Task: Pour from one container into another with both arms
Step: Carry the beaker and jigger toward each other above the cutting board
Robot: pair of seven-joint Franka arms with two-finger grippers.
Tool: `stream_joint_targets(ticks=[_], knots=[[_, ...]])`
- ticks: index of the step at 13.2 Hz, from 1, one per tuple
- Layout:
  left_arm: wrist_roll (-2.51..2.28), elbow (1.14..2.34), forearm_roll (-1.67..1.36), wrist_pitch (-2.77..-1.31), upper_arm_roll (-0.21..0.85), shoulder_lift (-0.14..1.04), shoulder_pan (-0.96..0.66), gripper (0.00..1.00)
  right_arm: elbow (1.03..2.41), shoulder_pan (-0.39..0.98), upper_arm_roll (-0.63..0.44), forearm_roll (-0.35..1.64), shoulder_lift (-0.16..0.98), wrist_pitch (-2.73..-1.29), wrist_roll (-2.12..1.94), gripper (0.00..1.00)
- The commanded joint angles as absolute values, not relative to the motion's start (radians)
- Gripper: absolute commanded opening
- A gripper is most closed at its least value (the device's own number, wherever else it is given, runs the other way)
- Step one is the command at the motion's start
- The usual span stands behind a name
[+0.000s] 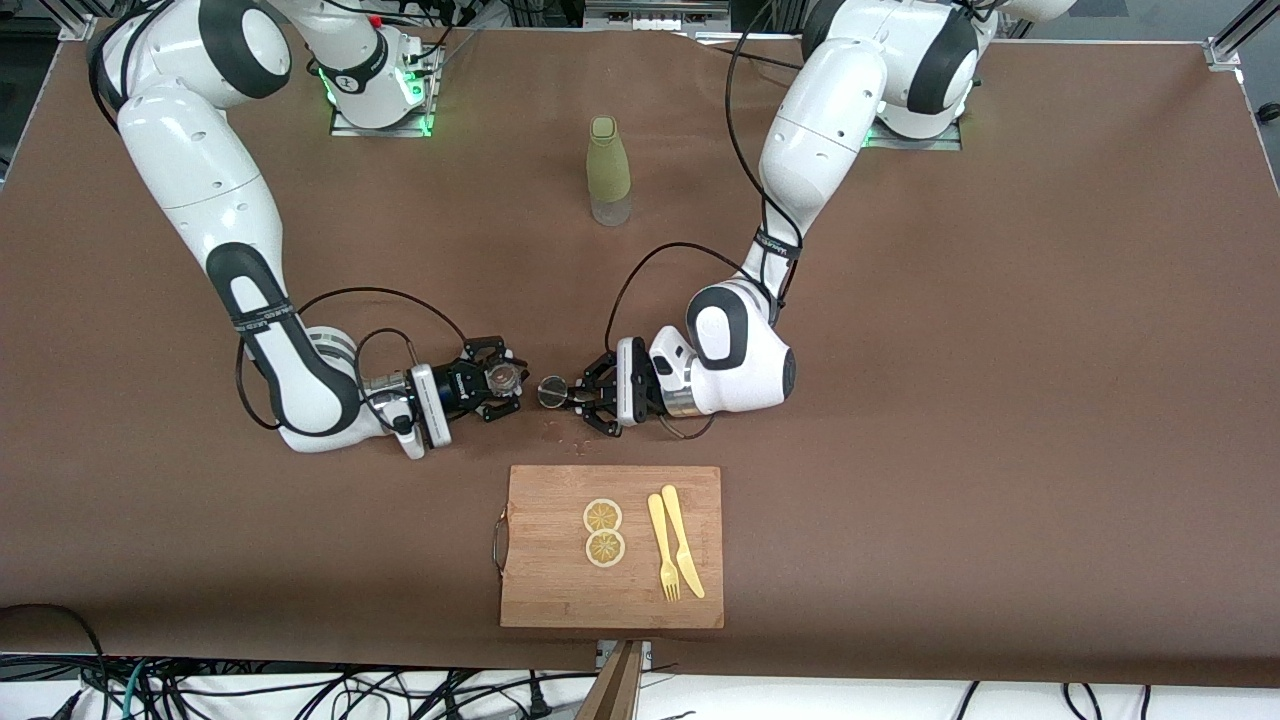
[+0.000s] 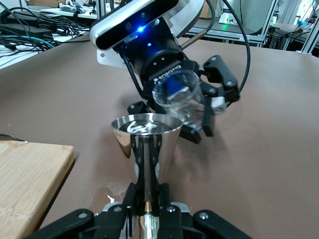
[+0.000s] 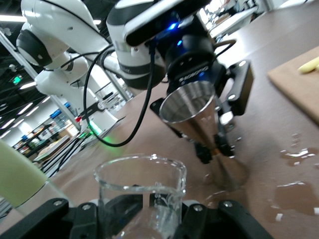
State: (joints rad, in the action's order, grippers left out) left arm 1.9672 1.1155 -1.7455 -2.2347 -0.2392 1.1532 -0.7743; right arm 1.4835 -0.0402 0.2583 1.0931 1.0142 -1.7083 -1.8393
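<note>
Left gripper (image 1: 578, 398) clamped on a steel conical cup (image 1: 552, 391), held low over the brown table (image 1: 1000, 400) just above a wet patch (image 1: 552, 432) of spilled drops, between the bottle and the cutting board. Right gripper (image 1: 508, 381) closed around a small clear glass beaker (image 1: 503, 377), mouth turned toward the steel cup and very near it, without visible contact. Seen from the left wrist: steel cup (image 2: 145, 144) upright in the fingers, beaker (image 2: 177, 90) tilted with its mouth facing the camera, white lettering on the black body of the right gripper (image 2: 199, 107), "ROBOTIQ", right way up, slanting and legible. Seen from the right wrist: beaker (image 3: 140, 191) close up in the fingers, steel cup (image 3: 199, 117) tipped toward it, the same sort of lettering on the left gripper (image 3: 215, 144), not readable with certainty. Both arms (image 1: 215, 215) bent low from their bases, forearms level over the table. Wooden cutting board (image 1: 545, 590) nearer the front camera than the grippers, carrying two lemon slices (image 1: 603, 532), a yellow fork (image 1: 663, 548) and a yellow knife (image 1: 683, 540) side by side. Pale green bottle (image 1: 608, 170) standing upright between the two bases, well apart from the grippers.
</note>
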Motion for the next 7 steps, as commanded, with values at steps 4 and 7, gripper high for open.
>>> stream_joint_targets(ticks=[4, 7], knots=[[1.956, 1.071, -1.781, -2.247, -0.261, 1.187, -0.79, 0.0, 1.486, -0.034, 0.34, 1.0, 0.997, -1.701, -1.72, 0.07], [1.931, 1.069, -1.782, -2.247, -0.262, 1.187, -0.79, 0.0, 1.433, -0.034, 0.339, 0.986, 0.997, -1.683, -1.681, 0.07]])
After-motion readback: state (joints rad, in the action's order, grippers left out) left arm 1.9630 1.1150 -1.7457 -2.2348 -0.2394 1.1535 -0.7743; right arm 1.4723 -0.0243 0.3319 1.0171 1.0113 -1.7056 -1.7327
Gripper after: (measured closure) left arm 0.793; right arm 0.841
